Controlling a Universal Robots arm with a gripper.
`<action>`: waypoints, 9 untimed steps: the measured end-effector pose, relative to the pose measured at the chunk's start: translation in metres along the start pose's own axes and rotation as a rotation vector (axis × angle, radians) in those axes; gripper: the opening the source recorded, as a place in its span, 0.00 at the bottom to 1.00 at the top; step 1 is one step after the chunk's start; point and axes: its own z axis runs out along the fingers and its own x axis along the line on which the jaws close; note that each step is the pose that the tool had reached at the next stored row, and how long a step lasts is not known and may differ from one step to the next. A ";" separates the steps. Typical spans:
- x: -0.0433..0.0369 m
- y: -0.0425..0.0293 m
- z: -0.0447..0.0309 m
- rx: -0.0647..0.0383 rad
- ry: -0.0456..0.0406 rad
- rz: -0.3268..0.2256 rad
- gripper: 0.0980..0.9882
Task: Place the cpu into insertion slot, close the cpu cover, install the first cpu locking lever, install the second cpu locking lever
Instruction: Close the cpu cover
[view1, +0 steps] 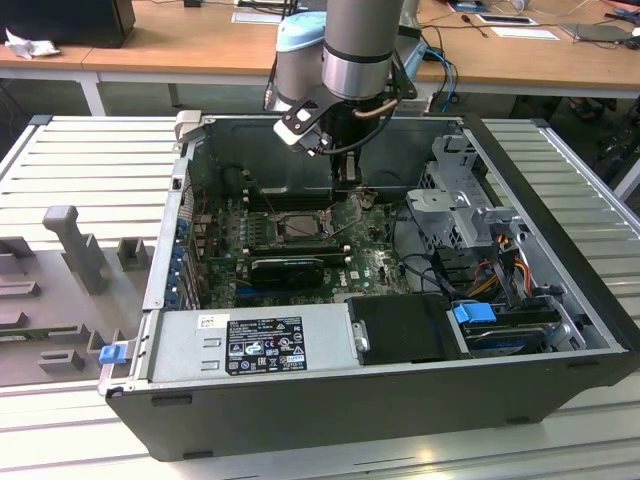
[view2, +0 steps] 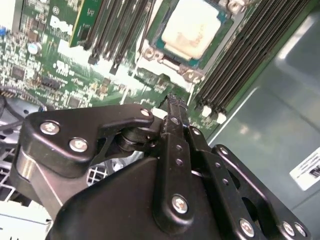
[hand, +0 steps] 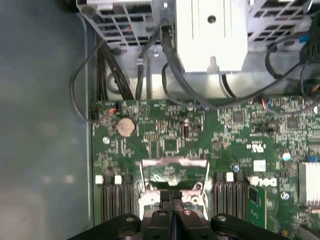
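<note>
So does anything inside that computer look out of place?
Only the cpu cover: it stands tilted up off the green board instead of lying flat over the cpu, which sits in the insertion slot. The gripper, jaws shut, is right beside it. No damage shows.

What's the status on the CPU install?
Gripper shut, tips down by the insertion slot. CPU seated in it. CPU cover raised, not closed. Memory slots close on both sides.
</note>
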 end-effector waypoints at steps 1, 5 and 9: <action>0.0001 0.0032 -0.0004 0.000 -0.0004 0.000 0.01; 0.0007 0.0213 -0.0002 0.000 0.0015 -0.007 0.01; 0.0011 0.0351 0.0001 0.003 0.0024 -0.056 0.01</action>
